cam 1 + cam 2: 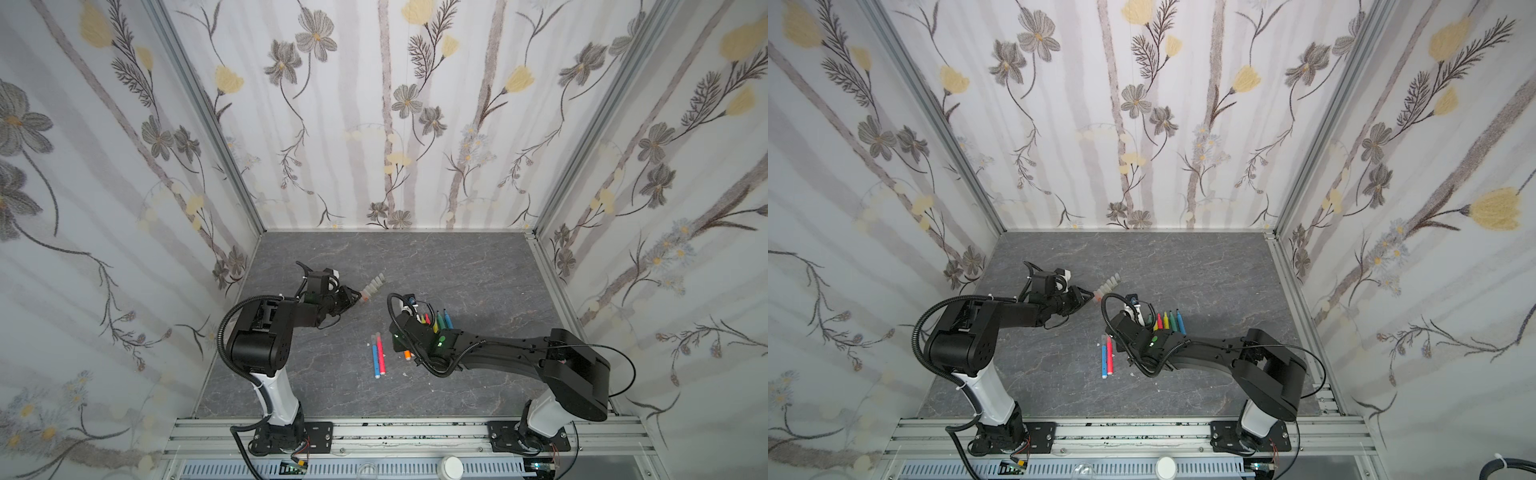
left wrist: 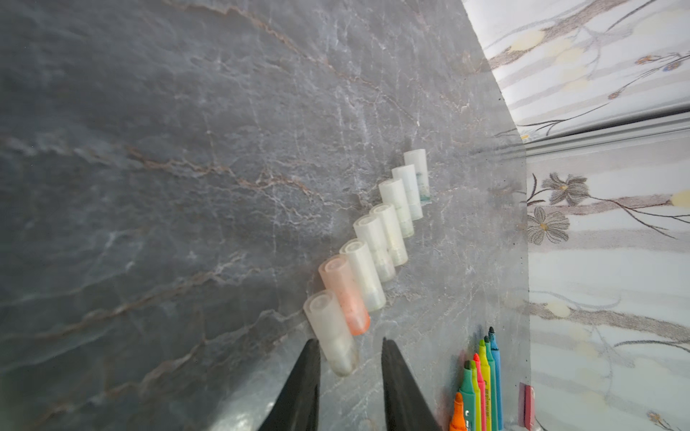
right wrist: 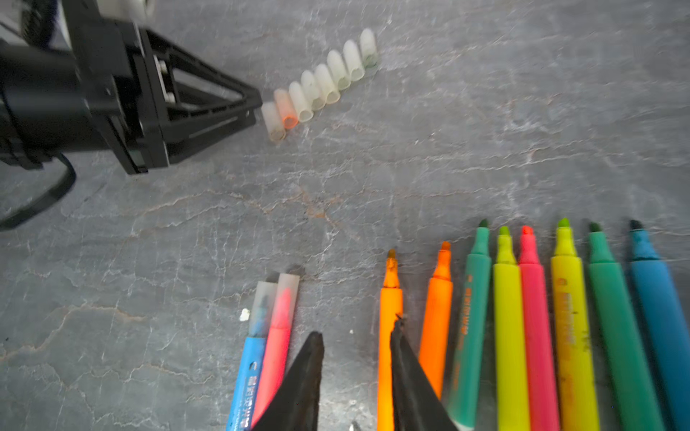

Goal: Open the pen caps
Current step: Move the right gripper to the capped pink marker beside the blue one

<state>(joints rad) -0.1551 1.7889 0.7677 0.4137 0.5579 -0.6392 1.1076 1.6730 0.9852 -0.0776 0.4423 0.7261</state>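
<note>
Here, eight loose pen caps (image 2: pixel 373 239) in a slanting row on the grey table (image 2: pixel 149 186), left gripper (image 2: pixel 351 345) jaws apart around the end cap, right gripper (image 3: pixel 356 332) jaws apart between two capped pens (image 3: pixel 278 343) and eight uncapped pens (image 3: pixel 507 317).

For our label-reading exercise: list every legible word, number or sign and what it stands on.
Nothing reads clearly.
White print, capped blue plastic marker pen: too blurred.
Orange print, teal plastic pen beside an orange pen: too blurred.
Faint print, yellow plastic pen between pink pen and green pen: too blurred.
</note>
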